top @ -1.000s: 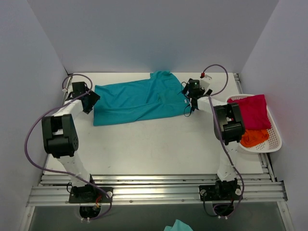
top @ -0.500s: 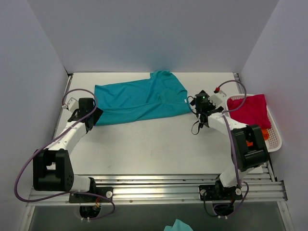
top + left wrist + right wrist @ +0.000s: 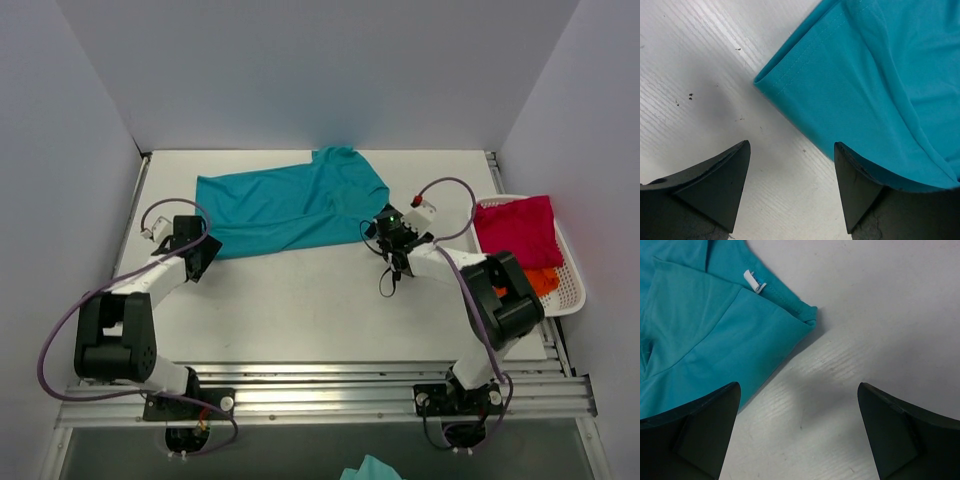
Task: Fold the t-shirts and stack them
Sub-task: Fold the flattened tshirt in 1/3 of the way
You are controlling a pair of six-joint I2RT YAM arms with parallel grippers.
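Observation:
The teal t-shirt [image 3: 285, 205] lies spread across the back of the table, partly folded. Its small white neck label [image 3: 754, 281] shows in the right wrist view. My left gripper [image 3: 200, 255] is open and empty at the shirt's near left corner [image 3: 771, 82], its right fingertip [image 3: 852, 170] over the hem. My right gripper [image 3: 378, 232] is open and empty just off the shirt's near right corner [image 3: 807, 315]. The crimson-magenta t-shirt [image 3: 520, 230] and the orange t-shirt [image 3: 540, 280] lie in the basket.
A white slotted plastic basket [image 3: 570, 295] stands at the right edge of the table. White walls close in the left, back and right. Metal rails [image 3: 320, 385] run along the near edge. A teal scrap [image 3: 368, 469] shows below the rails.
Both arms have drawn back toward me. My left gripper slid from the shirt's left edge to its near left corner. My right gripper moved from the neck side to the near right corner.

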